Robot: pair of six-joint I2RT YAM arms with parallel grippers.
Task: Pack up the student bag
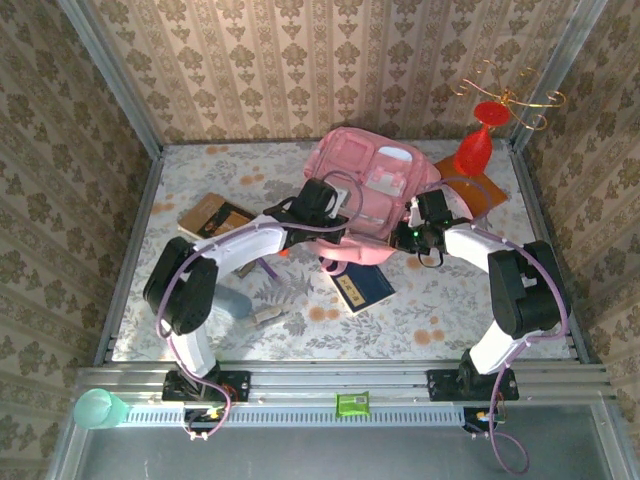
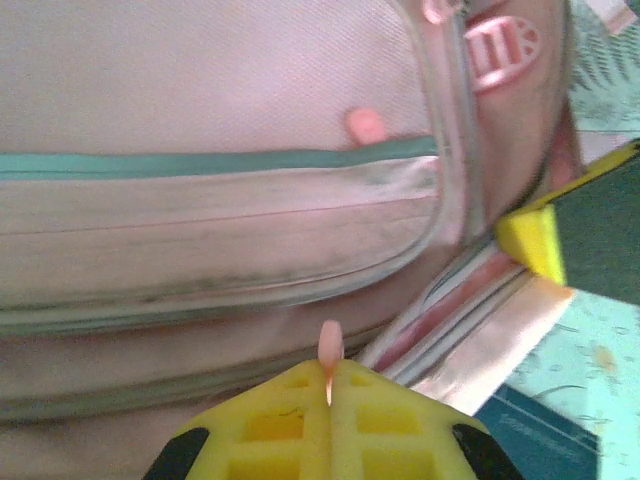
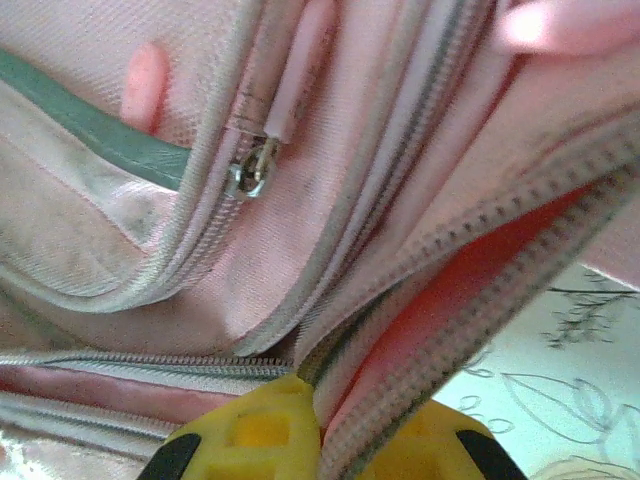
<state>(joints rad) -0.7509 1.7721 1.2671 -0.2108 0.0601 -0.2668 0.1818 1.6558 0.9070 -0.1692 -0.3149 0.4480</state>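
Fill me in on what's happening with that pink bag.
Two robot arms are working on the student bag, which lies on the table. The left fingers are shut on a small pink zipper pull; the right fingers pinch the zipper edge of an open compartment. A blue book and a brown book lie on the table near it, not yet packed.

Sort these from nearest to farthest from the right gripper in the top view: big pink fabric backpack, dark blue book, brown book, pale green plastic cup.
1. big pink fabric backpack: the right gripper pinches its zipper edge.
2. dark blue book: on the table, toward the arm bases.
3. brown book: across on the left.
4. pale green plastic cup: bottom-left corner, by the rail.
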